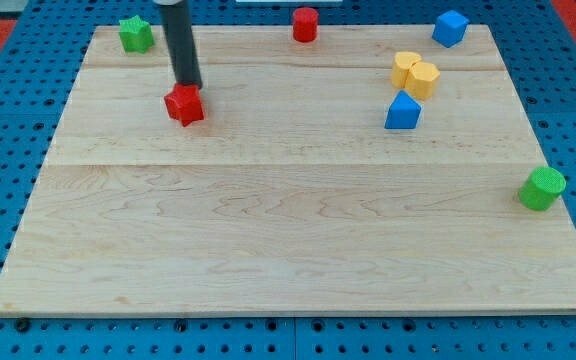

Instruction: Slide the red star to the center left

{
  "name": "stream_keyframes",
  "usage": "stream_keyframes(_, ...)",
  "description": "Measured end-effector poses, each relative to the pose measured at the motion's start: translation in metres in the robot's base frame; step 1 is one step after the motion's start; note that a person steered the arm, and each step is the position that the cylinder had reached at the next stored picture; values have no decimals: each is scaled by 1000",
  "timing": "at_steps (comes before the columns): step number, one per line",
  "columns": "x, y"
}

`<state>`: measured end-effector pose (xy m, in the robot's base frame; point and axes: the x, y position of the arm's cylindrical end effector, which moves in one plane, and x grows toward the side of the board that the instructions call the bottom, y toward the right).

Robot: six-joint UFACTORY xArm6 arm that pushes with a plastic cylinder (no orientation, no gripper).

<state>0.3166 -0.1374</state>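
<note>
The red star [184, 105] lies on the wooden board [288, 230] in its upper left part. My rod comes down from the view's top, and my tip [188, 84] stands right at the star's top edge, touching it or nearly so.
A green star [135, 33] sits at the top left corner. A red cylinder [305, 24] is at the top middle. A blue block [450, 28] is at the top right. Two yellow blocks [414, 73] touch each other above a blue triangle block [402, 111]. A green cylinder [542, 188] stands at the right edge.
</note>
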Motion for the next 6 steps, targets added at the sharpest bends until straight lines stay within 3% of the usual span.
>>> stream_keyframes(2, 7, 103)
stream_keyframes(3, 24, 89)
stream_keyframes(5, 24, -50)
stream_keyframes(6, 37, -60)
